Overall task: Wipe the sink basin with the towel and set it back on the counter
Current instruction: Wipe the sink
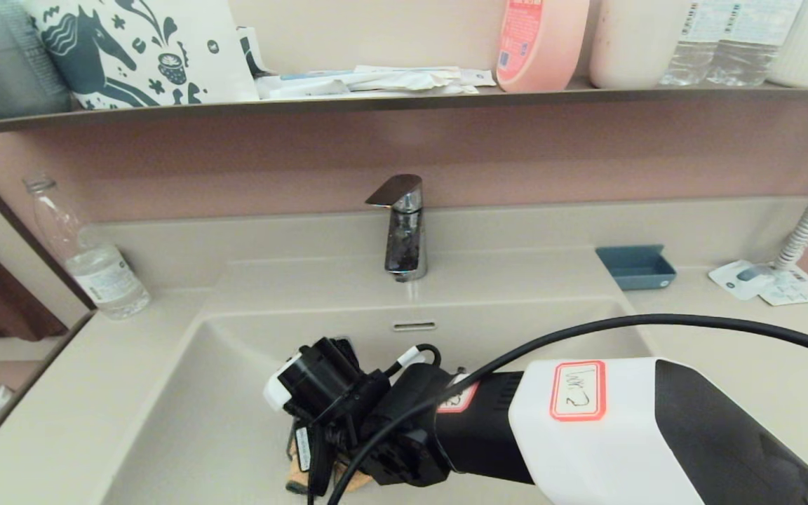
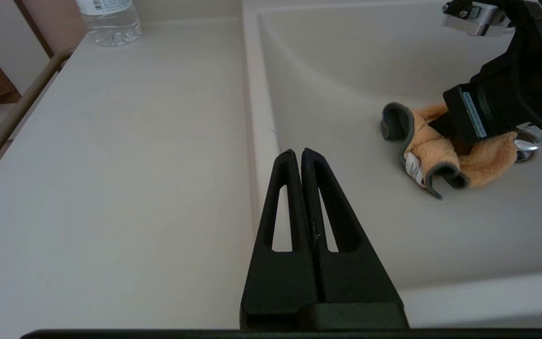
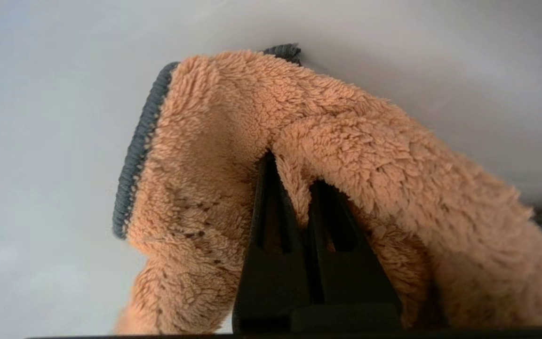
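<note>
The orange-yellow towel (image 2: pixel 445 153) with its grey trim lies bunched on the floor of the sink basin (image 2: pixel 346 70), right beside the chrome drain plug (image 2: pixel 530 143). My right gripper (image 3: pixel 292 176) is shut on a fold of the towel (image 3: pixel 346 155) and presses it down onto the basin floor. In the head view the right arm reaches down into the sink basin (image 1: pixel 186 421), and only a corner of the towel (image 1: pixel 299 468) shows beneath the wrist. My left gripper (image 2: pixel 297 153) is shut and empty, hovering over the basin's left rim beside the counter (image 2: pixel 111 165).
A chrome faucet (image 1: pixel 404 228) stands behind the basin above the overflow slot (image 1: pixel 414 325). A clear water bottle (image 1: pixel 92 256) is on the left counter. On the right counter are a blue soap dish (image 1: pixel 635 266) and paper leaflets (image 1: pixel 772 280). The right arm's black cable (image 1: pixel 656 322) arcs over the basin.
</note>
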You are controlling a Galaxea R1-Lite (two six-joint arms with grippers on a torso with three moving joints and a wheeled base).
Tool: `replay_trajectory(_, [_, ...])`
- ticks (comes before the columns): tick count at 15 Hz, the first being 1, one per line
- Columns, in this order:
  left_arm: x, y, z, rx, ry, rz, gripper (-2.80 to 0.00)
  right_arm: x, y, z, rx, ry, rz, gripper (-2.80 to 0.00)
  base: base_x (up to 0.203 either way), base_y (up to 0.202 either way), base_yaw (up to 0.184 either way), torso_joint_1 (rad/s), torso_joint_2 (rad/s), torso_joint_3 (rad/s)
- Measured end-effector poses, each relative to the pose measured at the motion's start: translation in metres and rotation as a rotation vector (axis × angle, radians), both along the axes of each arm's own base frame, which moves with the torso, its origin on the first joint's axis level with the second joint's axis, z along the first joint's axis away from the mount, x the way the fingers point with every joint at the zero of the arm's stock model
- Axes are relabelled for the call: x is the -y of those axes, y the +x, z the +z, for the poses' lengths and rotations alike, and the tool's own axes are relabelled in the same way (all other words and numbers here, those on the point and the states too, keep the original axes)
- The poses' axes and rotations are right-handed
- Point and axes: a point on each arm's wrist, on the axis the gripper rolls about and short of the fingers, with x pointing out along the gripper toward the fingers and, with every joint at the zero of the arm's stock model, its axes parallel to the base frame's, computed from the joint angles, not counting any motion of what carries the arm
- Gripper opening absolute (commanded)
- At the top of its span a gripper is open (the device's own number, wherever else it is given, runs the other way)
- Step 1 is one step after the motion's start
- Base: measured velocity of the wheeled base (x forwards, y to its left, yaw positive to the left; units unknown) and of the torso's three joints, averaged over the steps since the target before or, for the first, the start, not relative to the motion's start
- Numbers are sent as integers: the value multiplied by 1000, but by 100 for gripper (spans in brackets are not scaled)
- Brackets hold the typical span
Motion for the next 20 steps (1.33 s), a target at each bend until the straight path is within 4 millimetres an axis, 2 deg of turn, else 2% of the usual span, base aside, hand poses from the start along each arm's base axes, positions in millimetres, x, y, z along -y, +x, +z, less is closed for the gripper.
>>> replay_trajectory(4, [0,0,0,0,0,0,-280,18,13,0,60,-82,-93,-280,0,0,0,0,0,0])
replay_trajectory(9, [0,0,0,0,0,0,-280,49,15,3,92,-189,-163,-280,0,0,0,0,0,0])
replay_trajectory(17, [0,0,0,0,0,0,-280,126,16,1,2,-386,-278,-280,0,0,0,0,0,0])
replay_trajectory(20, [0,0,0,0,0,0,-280,156,9,7,-70,-470,-304,-280,0,0,0,0,0,0])
